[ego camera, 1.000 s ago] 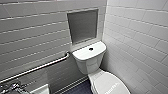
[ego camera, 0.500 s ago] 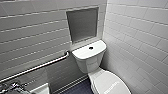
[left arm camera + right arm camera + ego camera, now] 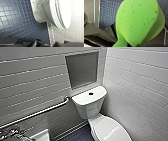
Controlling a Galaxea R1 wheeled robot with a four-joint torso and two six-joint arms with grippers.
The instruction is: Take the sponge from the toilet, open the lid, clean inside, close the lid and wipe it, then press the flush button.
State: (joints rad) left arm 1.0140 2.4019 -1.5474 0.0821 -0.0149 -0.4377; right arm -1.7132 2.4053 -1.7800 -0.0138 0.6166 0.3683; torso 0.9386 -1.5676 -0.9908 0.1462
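The white toilet point(image 3: 88, 105) stands in the corner, with its boxy tank against the back wall and a dark flush button point(image 3: 91, 93) on the tank cover. Its oval lid point(image 3: 109, 130) lies shut over the bowl. In the left wrist view the lid point(image 3: 65, 11) and the bowl point(image 3: 40, 12) appear from the side, above blue floor tiles. The bright green sponge point(image 3: 137, 23) looms large in the right wrist view. It is pinched narrow at its base, where my right gripper point(image 3: 122, 43) is shut on it. My left gripper's dark parts point(image 3: 37, 43) sit low near the floor.
A metal grab bar point(image 3: 37, 113) slants along the left wall. A grey recessed niche point(image 3: 82, 69) sits above the tank. The white tiled right wall point(image 3: 140, 92) runs close beside the toilet. A white sink corner point(image 3: 41, 135) is at the lower left, over blue floor tiles point(image 3: 77, 135).
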